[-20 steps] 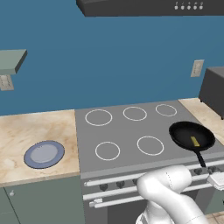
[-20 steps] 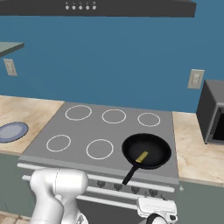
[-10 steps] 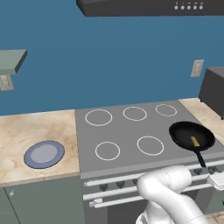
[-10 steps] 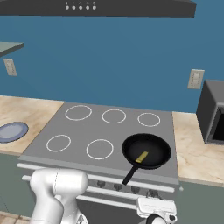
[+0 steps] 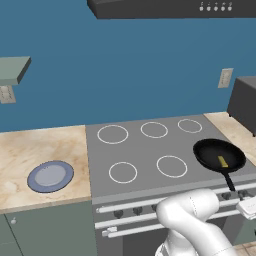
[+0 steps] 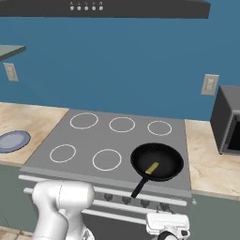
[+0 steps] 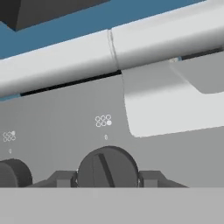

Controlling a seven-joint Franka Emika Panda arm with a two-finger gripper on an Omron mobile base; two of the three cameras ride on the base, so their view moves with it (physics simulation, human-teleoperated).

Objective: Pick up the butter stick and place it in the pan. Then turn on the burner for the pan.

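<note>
The yellow butter stick (image 5: 222, 161) (image 6: 151, 168) lies inside the black pan (image 5: 207, 152) (image 6: 165, 157), which sits on the stove's front right burner with its handle pointing toward the front edge. My gripper (image 7: 107, 180) is down at the stove's front panel, below the pan. In the hand view its two dark fingers (image 7: 62, 179) press on either side of a round grey stove knob (image 7: 107, 166). In the base views the white hand (image 5: 248, 206) (image 6: 167, 225) sits against the knob row under the pan handle.
The grey stove top (image 5: 145, 150) has several other ringed burners. A blue-grey plate (image 5: 50, 176) (image 6: 11, 139) lies on the left counter. A dark microwave (image 6: 228, 119) stands on the right counter. The oven door's handle bar (image 7: 109, 48) runs below the knobs.
</note>
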